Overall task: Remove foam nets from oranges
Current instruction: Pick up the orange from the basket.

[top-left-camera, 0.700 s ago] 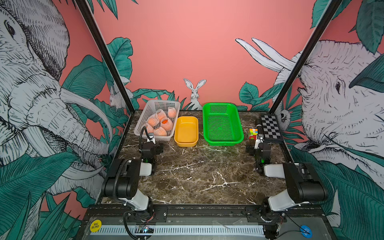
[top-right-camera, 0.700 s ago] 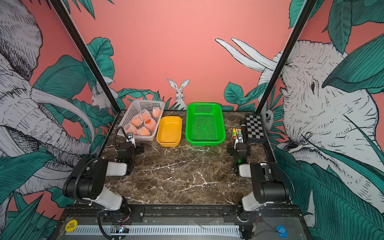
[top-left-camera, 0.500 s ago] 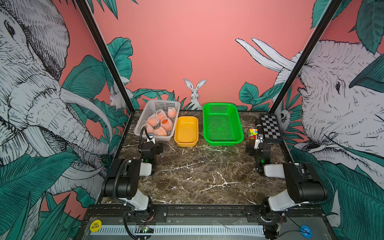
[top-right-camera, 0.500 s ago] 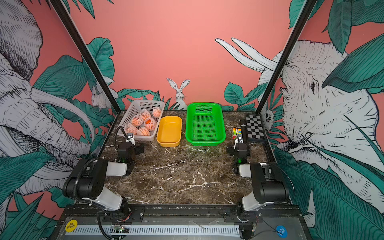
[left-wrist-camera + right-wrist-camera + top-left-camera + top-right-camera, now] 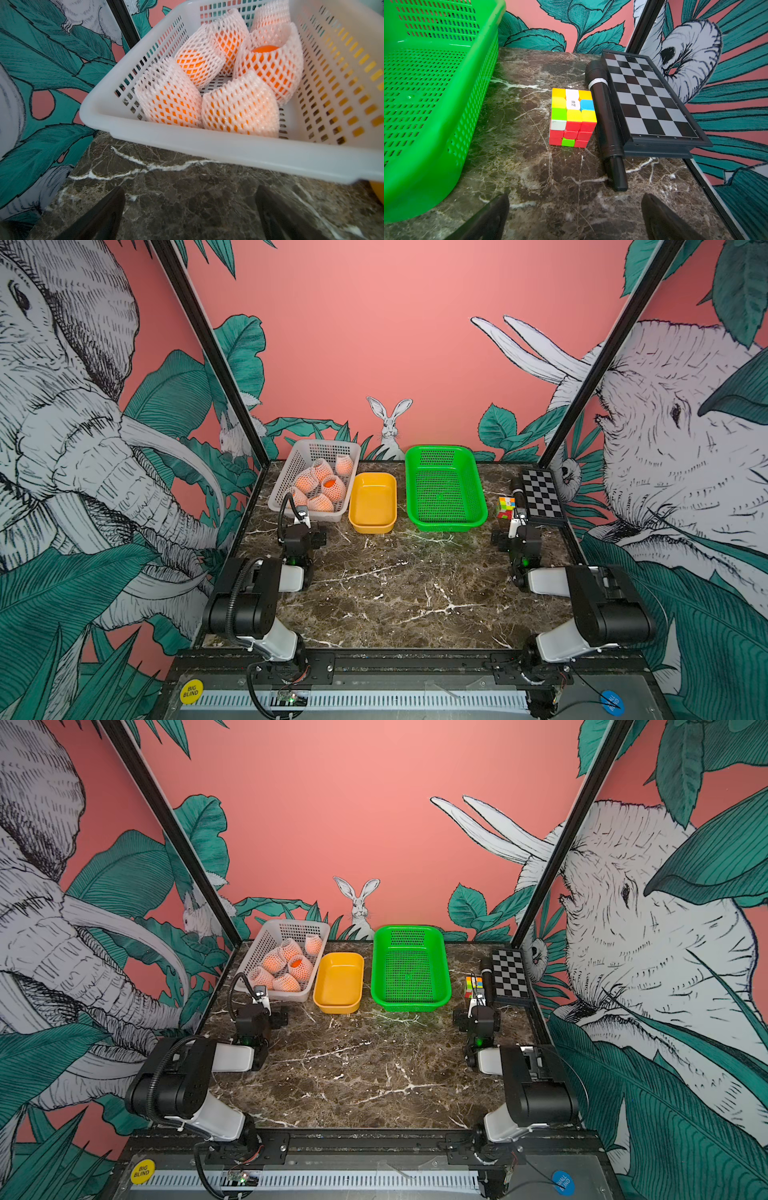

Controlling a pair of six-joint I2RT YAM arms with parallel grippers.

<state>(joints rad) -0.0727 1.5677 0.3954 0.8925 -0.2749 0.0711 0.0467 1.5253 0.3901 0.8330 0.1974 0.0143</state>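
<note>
Bright, even light fills every view, with only soft shadows on the table [image 5: 395, 593]. Wrist views bow at their edges; the near rim of the white basket [image 5: 228, 149] looks soft and washed out.

**Six foam nets [image 5: 239, 108] crowd the white basket [image 5: 228, 149]**

Bright oranges [image 5: 264, 48] show through the mesh, and one pokes bare from its net's open end. The basket rests on the marble table [image 5: 145, 187]. The left gripper [image 5: 190, 197] sits just short of the rim, fingers spread wide, nothing between them.
</note>
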